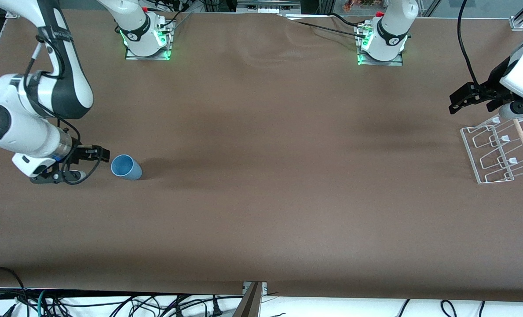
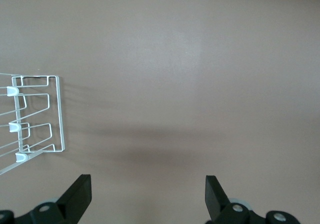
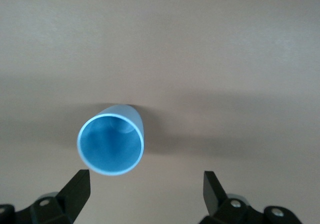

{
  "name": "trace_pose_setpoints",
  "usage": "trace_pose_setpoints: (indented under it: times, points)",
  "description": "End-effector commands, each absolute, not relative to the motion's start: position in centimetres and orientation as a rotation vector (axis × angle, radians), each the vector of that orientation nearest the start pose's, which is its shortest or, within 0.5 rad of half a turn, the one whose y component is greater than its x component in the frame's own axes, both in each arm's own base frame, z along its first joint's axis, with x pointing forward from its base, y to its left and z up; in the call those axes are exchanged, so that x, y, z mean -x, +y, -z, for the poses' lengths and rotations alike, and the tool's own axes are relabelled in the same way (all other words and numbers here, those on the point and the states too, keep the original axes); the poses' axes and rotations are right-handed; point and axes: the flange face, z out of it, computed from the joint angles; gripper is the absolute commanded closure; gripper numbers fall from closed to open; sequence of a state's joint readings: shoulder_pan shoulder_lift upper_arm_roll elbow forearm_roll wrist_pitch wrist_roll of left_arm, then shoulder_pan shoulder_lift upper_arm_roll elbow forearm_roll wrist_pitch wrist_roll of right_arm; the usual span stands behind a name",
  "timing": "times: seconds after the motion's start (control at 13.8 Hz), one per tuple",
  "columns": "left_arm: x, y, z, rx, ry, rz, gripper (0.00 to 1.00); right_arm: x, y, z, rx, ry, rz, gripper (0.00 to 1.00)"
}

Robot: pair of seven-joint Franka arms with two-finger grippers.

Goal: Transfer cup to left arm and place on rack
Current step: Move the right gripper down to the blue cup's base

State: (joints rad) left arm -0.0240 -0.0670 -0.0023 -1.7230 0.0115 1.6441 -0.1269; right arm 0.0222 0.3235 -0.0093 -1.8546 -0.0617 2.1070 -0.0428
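Note:
The light-blue cup (image 1: pixel 126 167) stands upright on the brown table, toward the right arm's end, with its open mouth facing up. My right gripper hovers higher than the cup and off to its side, open and holding nothing. In the right wrist view the cup (image 3: pixel 111 144) sits just ahead of the open right gripper (image 3: pixel 146 184), off toward one finger. The white wire rack (image 1: pixel 501 149) with its wooden dowel stands at the left arm's end. My left gripper (image 1: pixel 455 102) hangs open above the table beside the rack (image 2: pixel 37 116); in the left wrist view it (image 2: pixel 148 186) is empty.
The two arm bases (image 1: pixel 147 39) (image 1: pixel 382 44) stand at the edge of the table farthest from the front camera. Cables hang below the table's near edge (image 1: pixel 252 288). Bare brown tabletop (image 1: pixel 287 154) stretches between the cup and the rack.

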Motion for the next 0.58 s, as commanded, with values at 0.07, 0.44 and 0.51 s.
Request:
trace_pose_setpoints:
  times: [0.07, 0.44, 0.51]
  points:
    - [-53.7, -1.2, -59.8, 3.137, -0.171, -0.027, 0.00, -60.2, 0.1, -30.6, 3.185, -0.135, -0.070, 0.00]
    - [-53.6, -1.5, -60.0, 3.140, -0.162, -0.020, 0.00, -59.7, -0.1, -28.0, 3.155, -0.091, -0.126, 0.00]
    - [-53.7, -1.5, -59.9, 3.140, -0.162, -0.022, 0.00, -59.6, -0.1, -27.5, 3.151, -0.082, -0.124, 0.00]
